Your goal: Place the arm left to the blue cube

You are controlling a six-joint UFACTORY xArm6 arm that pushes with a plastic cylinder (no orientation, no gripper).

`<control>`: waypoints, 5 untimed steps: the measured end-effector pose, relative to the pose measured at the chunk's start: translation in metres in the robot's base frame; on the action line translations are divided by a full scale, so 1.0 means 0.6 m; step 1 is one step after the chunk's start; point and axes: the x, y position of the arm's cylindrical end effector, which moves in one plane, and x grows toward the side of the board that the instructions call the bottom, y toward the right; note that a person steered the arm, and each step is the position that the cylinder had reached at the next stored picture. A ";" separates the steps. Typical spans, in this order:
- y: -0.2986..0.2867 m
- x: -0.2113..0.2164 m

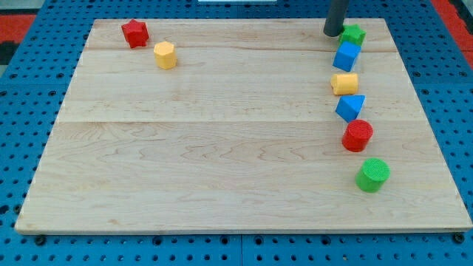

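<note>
The blue cube (346, 55) sits near the view's top right on the wooden board (222, 140). My tip (332, 32) rests on the board just above and slightly left of the blue cube, beside the green star-shaped block (354, 34), which lies to the tip's right. A small gap shows between the tip and the cube.
Below the blue cube, running down the view's right side: a yellow cylinder (345, 83), a blue triangular block (351, 108), a red cylinder (358, 136), a green cylinder (372, 175). A red star (134, 32) and a yellow hexagonal block (165, 55) sit at top left.
</note>
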 end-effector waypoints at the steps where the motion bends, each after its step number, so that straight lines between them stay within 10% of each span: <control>1: -0.095 -0.026; 3: -0.399 0.052; 5: -0.392 0.173</control>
